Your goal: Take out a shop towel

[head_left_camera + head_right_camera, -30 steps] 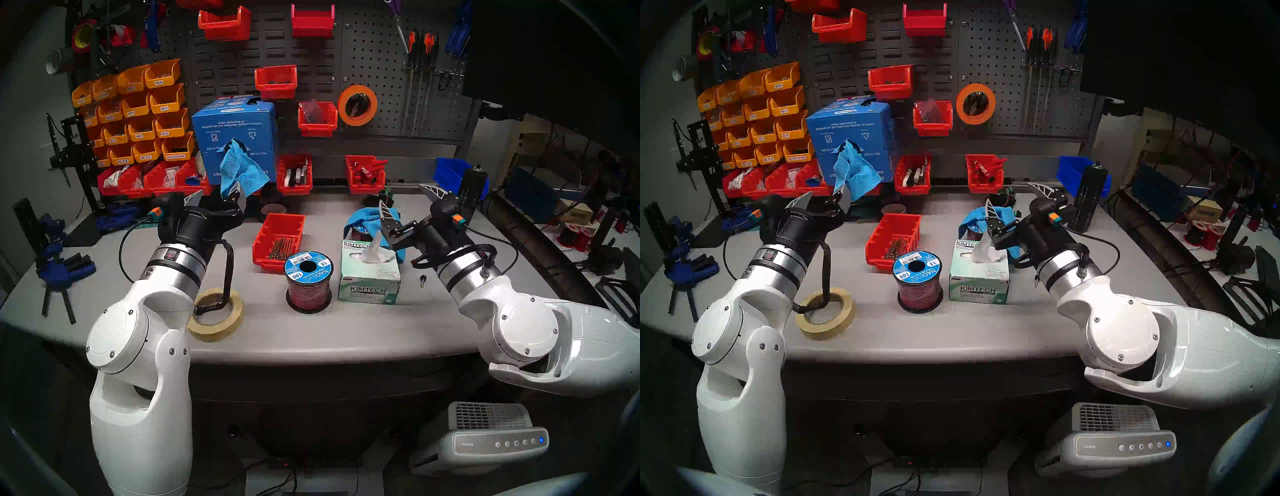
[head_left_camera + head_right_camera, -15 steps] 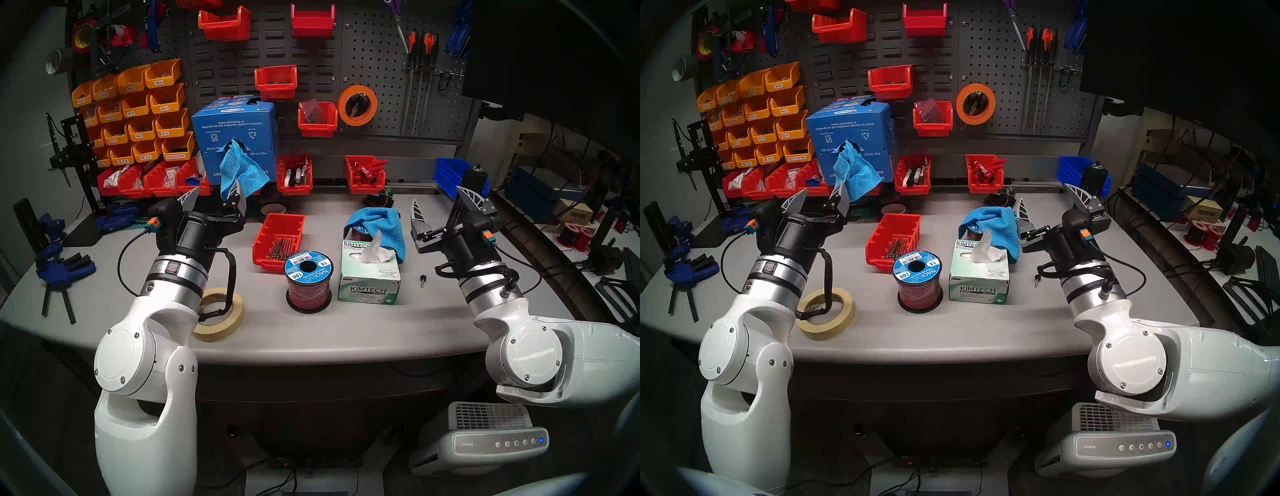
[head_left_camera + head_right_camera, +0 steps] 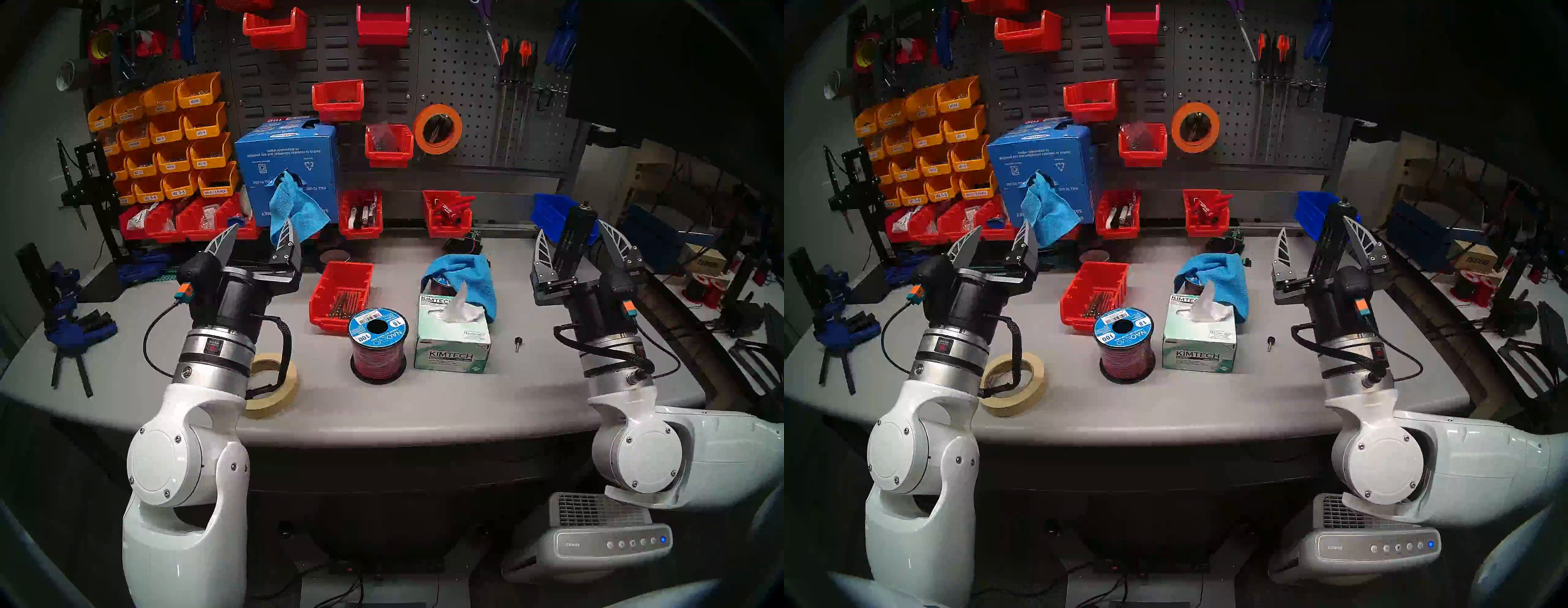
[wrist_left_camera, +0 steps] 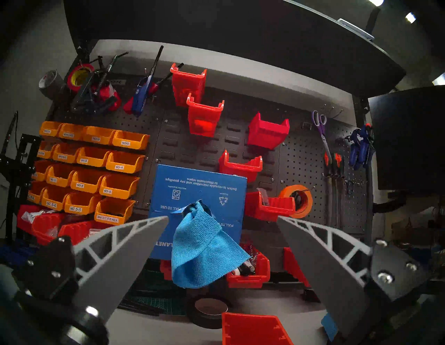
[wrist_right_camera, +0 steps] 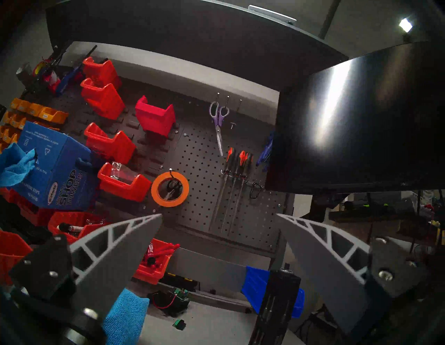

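A bright-blue shop towel [image 3: 297,208] hangs limp from the hole in the front of the blue carton [image 3: 288,153] at the back left; it also shows in the left wrist view [image 4: 204,248]. My left gripper [image 3: 263,227] is open and empty, fingers pointing up, just in front of and below the hanging towel, with its right finger overlapping the towel's lower edge. A second blue towel [image 3: 462,271] lies draped over a spool behind the Kimtech box. My right gripper [image 3: 570,227] is open and empty at the table's right, well clear of both towels.
A red bin of screws [image 3: 341,293], a wire spool [image 3: 377,344], the Kimtech box [image 3: 452,339] and a masking tape roll [image 3: 271,386] stand on the table. A black cylinder [image 3: 577,237] stands behind my right gripper. Red bins line the back wall.
My right arm has swung right, away from the draped towel and Kimtech box, and turned upright. My left wrist has turned upright, fingers still apart below the hanging towel.
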Controlling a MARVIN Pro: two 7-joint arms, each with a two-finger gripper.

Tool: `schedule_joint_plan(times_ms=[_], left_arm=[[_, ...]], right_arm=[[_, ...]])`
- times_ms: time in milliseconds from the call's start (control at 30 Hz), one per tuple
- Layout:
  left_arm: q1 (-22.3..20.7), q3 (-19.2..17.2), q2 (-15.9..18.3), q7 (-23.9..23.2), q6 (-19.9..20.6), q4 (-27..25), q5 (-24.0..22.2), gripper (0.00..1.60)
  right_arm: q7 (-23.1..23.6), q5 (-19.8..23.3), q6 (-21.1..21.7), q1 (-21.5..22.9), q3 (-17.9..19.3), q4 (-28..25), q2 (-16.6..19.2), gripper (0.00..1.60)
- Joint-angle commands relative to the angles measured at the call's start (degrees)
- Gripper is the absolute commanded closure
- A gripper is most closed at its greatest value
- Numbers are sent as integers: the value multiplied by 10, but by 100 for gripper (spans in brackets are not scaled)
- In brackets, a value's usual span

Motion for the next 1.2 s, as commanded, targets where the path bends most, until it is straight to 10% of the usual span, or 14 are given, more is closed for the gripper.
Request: schedule_joint_plan(times_ms=[0, 567, 1167], left_arm=[[-3, -5, -8, -13, -71, 1, 6, 0], [-9, -5, -18, -26, -186, 41, 4, 0], [-5, -9, -6, -25, -70, 5, -5, 0]], right_arm=[[-32, -14, -73, 13, 19, 33, -41, 0], [57, 57, -234, 18, 56, 88, -69, 0], [122, 109, -260, -29, 90, 108, -99, 0]])
